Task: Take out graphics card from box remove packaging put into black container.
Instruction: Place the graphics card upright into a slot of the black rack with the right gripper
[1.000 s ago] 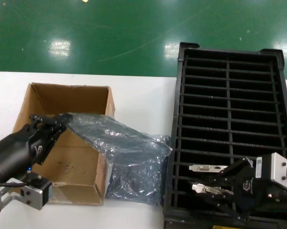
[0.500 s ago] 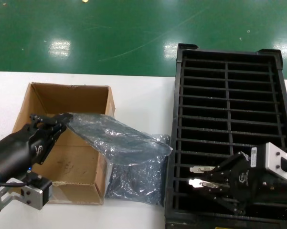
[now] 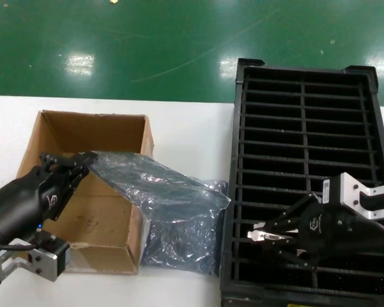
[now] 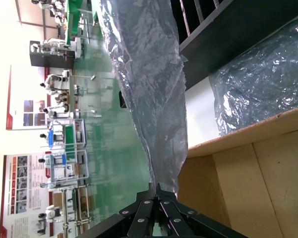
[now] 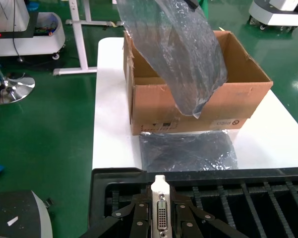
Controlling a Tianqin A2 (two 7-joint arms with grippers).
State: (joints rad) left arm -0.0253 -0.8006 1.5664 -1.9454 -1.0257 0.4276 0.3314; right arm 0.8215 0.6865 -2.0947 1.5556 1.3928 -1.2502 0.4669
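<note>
My left gripper (image 3: 82,161) is shut on one end of a crinkly grey-blue bag (image 3: 156,185) over the cardboard box (image 3: 92,131). The bag hangs past the box's right wall. The left wrist view shows the tips (image 4: 157,191) pinching that bag (image 4: 149,89). My right gripper (image 3: 269,237) is shut on a graphics card (image 3: 275,236), gripping its silver bracket over the near left slots of the black container (image 3: 307,86). The right wrist view shows the bracket's white port (image 5: 160,213) between my fingers. A twin card's bracket (image 3: 261,225) sits in a slot just behind.
A second like bag (image 3: 179,246) lies flat on the white table (image 3: 192,128) between the box and the container; it also shows in the right wrist view (image 5: 188,151). Green floor lies beyond the table's far edge.
My right gripper has moved down and toward the far side with the card. The left arm and its bag have not moved.
</note>
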